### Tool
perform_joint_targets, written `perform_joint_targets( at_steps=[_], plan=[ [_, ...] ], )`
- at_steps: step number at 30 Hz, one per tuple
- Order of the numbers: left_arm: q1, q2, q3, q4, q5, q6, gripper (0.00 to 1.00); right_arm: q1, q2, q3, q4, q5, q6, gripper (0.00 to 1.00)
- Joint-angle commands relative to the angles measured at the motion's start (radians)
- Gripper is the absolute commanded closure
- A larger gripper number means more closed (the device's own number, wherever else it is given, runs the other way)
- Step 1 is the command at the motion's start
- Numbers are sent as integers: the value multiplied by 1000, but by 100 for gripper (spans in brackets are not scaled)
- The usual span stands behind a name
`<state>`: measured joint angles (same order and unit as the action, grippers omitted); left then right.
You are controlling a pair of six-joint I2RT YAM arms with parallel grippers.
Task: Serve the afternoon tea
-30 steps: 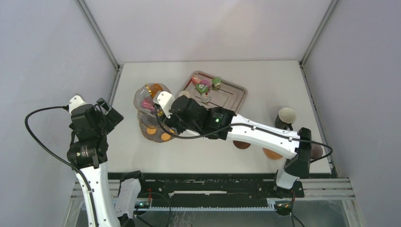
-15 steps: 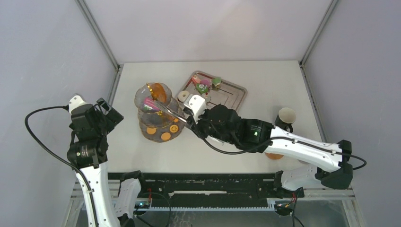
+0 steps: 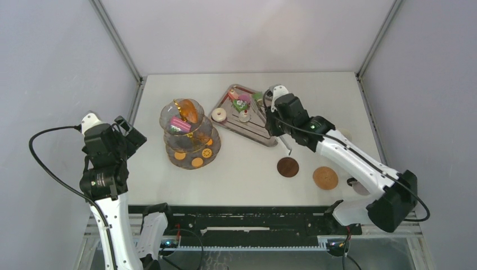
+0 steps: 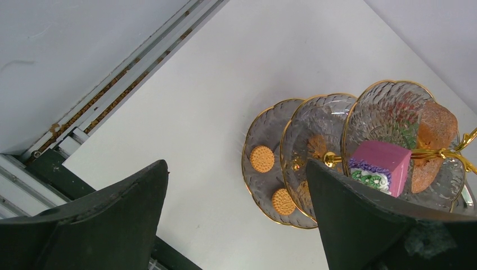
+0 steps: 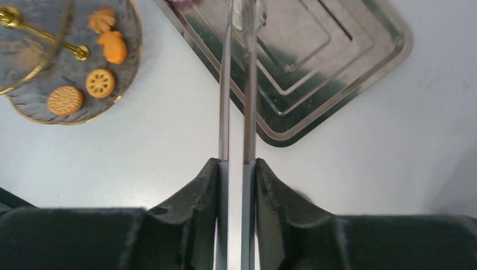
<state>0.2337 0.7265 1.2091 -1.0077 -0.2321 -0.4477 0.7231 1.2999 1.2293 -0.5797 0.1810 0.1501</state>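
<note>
The three-tier glass stand (image 3: 188, 134) with its gold pole holds a pink cake (image 4: 380, 165), an orange cake (image 4: 436, 135) and orange cookies (image 4: 261, 158) on the bottom tier. A white ring donut (image 3: 219, 115) and small colourful cakes (image 3: 242, 103) lie on the steel tray (image 3: 279, 107). My right gripper (image 5: 237, 169) is shut on the long metal tongs (image 5: 225, 84), whose tips reach over the tray. My left gripper (image 4: 236, 169) hangs open and empty, left of the stand. Two brown coasters (image 3: 288, 167) (image 3: 325, 178) lie near the front right.
The tray (image 5: 332, 73) sits diagonally right of the stand (image 5: 67, 67). A cup (image 3: 358, 186) shows partly behind my right arm near the right edge. Grey walls close in the table on the left, back and right.
My right arm has swung from the stand back to the right, carrying the tongs over to the tray. The left arm has not moved.
</note>
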Motion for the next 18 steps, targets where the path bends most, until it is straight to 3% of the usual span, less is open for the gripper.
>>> perform_joint_targets(
  at_steps=[1,4,18],
  plan=[
    [6,-3,1,35,-8,-10,4,-86,104,36,12,-154,72,63],
    [6,-7,5,32,-12,-7,4,-92,184,74,-4,-136,55,57],
    [5,-3,7,27,-18,-8,4,-42,402,133,47,-18,-34,47]
  ],
)
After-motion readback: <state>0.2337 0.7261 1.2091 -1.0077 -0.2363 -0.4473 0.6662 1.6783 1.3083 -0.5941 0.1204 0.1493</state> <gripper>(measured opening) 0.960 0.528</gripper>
